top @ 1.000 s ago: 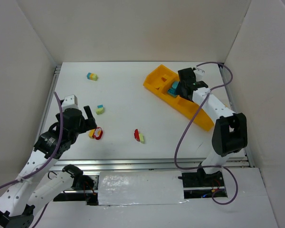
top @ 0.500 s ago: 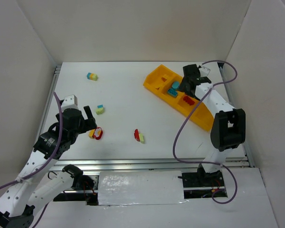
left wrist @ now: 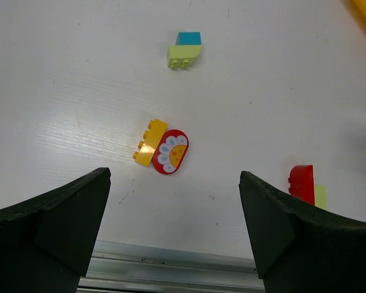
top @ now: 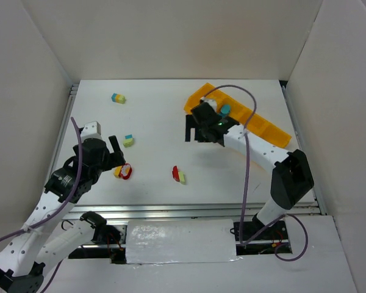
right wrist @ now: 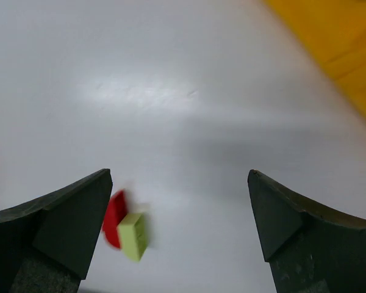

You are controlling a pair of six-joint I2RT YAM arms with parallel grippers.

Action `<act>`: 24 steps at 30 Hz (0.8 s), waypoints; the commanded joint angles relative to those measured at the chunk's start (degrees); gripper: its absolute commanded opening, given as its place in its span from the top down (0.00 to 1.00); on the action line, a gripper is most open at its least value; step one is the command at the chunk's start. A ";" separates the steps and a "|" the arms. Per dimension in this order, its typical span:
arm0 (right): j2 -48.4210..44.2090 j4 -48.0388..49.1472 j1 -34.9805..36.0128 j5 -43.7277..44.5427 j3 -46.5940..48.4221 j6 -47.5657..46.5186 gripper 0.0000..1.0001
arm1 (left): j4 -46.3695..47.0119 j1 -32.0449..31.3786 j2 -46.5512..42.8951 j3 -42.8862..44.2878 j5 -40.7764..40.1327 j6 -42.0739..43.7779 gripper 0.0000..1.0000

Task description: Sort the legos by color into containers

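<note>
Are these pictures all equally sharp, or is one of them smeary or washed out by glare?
Right wrist view: soft all over, with the red and pale green brick smeared and a pale glare patch on the table. Left wrist view: crisp, with the studs on the yellow and red clump distinct. Top view: sharp and evenly lit.
</note>
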 commanded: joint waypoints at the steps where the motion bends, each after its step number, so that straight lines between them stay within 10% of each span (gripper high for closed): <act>1: 1.08 2.80 8.89 -6.00 -1.33 -0.22 0.00 | 1.70 0.55 0.41 1.23 0.09 1.54 0.00; 13: 12.42 2.45 23.34 2.18 -2.03 9.63 0.04 | 2.13 0.55 0.06 0.97 0.44 1.71 0.01; 24: 13.57 3.24 24.48 2.00 -5.81 11.04 0.47 | 2.22 0.55 0.06 0.97 0.79 1.80 0.01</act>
